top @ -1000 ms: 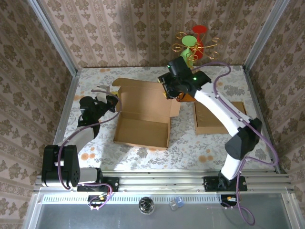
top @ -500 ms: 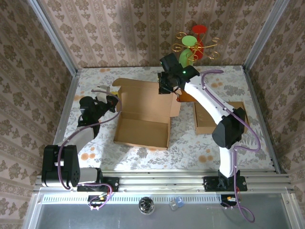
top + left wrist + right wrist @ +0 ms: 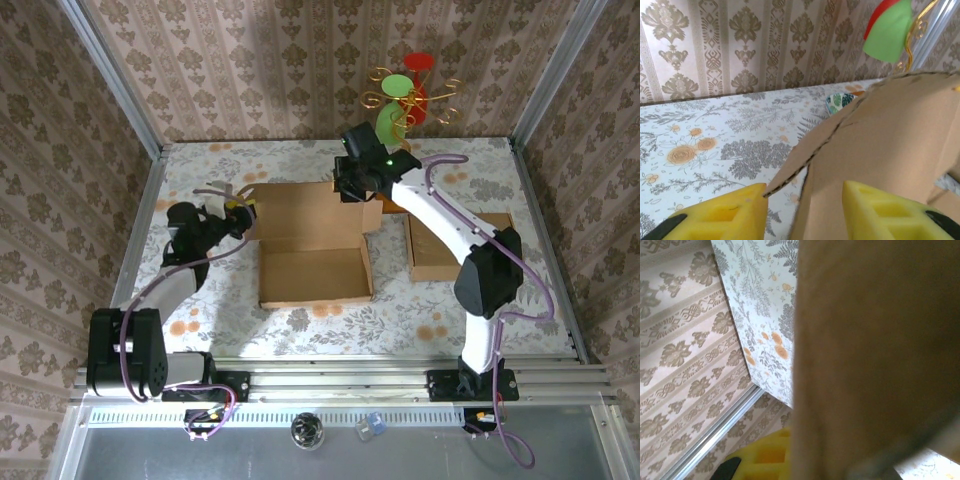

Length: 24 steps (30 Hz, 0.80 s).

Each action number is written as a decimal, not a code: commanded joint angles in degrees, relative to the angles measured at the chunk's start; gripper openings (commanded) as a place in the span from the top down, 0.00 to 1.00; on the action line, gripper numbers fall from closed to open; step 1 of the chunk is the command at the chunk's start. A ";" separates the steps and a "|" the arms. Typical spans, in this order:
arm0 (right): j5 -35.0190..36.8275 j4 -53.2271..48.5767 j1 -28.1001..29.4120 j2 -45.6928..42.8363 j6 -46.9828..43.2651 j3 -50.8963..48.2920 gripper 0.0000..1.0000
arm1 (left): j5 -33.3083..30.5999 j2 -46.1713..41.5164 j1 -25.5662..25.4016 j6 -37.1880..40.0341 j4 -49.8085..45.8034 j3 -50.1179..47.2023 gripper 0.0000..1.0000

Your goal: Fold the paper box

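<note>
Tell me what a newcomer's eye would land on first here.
The open brown paper box in the middle of the table draws the eye first, with the right gripper pinching its far wall and the left gripper open around its left flap. Next, the red and green ornament on gold wire at the far edge.

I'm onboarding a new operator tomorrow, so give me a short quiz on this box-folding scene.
1. True or false: the left end effector is clamped shut on the paper box.
2. Where does the right end effector grip? A) the box's far edge B) its near edge C) nothing
3. Fill in: the flat cardboard lies to the box's ____ in the top view.
Key: 1 false, its fingers stand apart around a flap; 2 A; 3 right.
</note>
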 commanded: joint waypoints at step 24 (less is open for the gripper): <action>1.40 1.97 2.32 -7.50 -3.15 -4.88 1.00 | -28.97 -18.74 -8.30 16.42 -55.06 19.47 0.30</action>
